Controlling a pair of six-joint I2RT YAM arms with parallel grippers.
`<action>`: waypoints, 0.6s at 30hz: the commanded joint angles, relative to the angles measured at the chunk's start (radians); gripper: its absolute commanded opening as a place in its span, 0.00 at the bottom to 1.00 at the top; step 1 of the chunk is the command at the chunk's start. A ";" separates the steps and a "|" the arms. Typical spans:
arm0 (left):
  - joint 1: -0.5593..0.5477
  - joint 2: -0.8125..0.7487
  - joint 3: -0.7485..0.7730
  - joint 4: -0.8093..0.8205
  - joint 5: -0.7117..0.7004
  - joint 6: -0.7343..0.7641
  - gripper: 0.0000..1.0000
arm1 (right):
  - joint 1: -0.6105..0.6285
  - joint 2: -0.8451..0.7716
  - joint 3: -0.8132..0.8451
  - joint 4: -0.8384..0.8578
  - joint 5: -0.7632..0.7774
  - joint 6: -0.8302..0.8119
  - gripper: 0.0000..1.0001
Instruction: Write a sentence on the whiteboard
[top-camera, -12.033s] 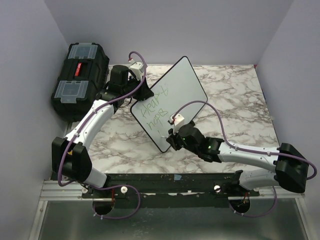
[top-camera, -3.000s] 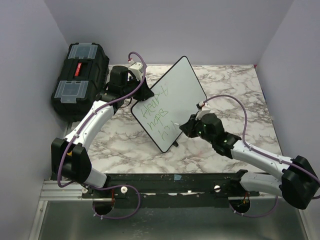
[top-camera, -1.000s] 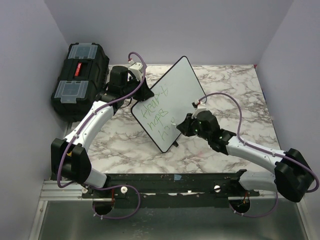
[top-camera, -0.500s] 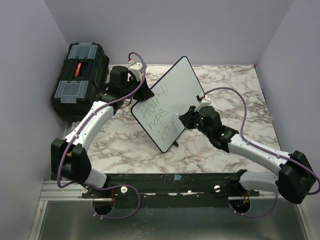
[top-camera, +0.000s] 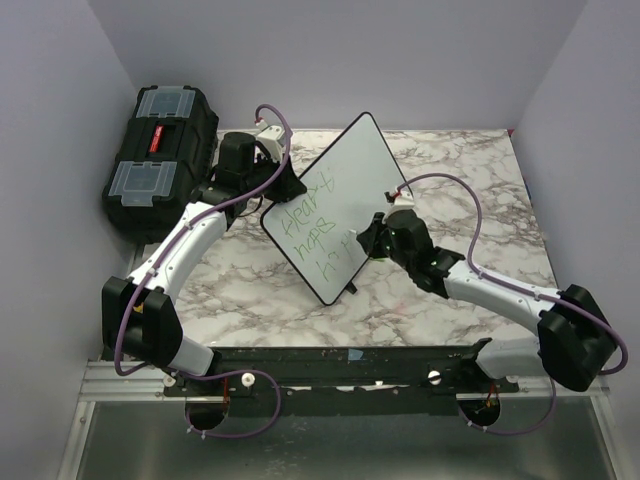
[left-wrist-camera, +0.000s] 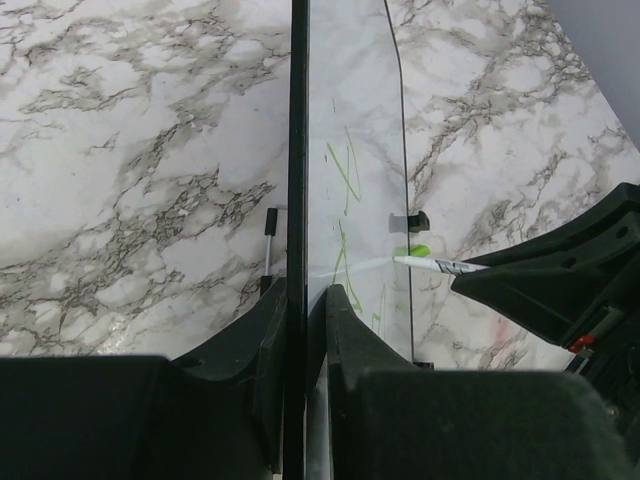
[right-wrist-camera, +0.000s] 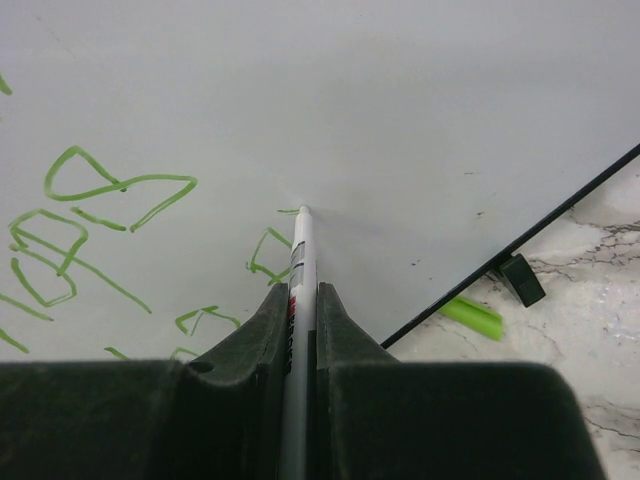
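The whiteboard (top-camera: 350, 175) stands tilted on the marble table, its lower corner resting near the front. My left gripper (top-camera: 283, 190) is shut on its left edge, and the left wrist view shows the board edge-on (left-wrist-camera: 350, 120) between the jaws of the left gripper (left-wrist-camera: 305, 300). The sentence (top-camera: 315, 235) is in green letters in three lines. My right gripper (top-camera: 372, 238) is shut on a white marker (right-wrist-camera: 302, 250), whose tip touches the whiteboard (right-wrist-camera: 420, 100) beside the last green strokes (right-wrist-camera: 265, 255). In the right wrist view the right gripper (right-wrist-camera: 302, 295) grips the marker's barrel.
A black toolbox (top-camera: 160, 150) sits at the back left, beside the left arm. A green marker cap (right-wrist-camera: 470, 317) lies on the table (top-camera: 460, 170) just past the board's lower edge, near a small black clip (right-wrist-camera: 520, 278). Walls close in on three sides.
The right gripper has shifted the marker a little along the third line, which has gained green strokes. The left arm and the board have stayed where they were.
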 joint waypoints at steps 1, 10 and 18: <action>-0.017 -0.003 -0.029 -0.052 -0.017 0.096 0.00 | -0.007 0.043 -0.003 -0.011 0.002 -0.017 0.01; -0.015 -0.001 -0.029 -0.051 -0.016 0.096 0.00 | -0.007 -0.021 -0.098 -0.069 -0.051 -0.013 0.01; -0.015 0.000 -0.030 -0.048 -0.016 0.095 0.00 | -0.007 -0.076 -0.124 -0.110 -0.039 -0.003 0.01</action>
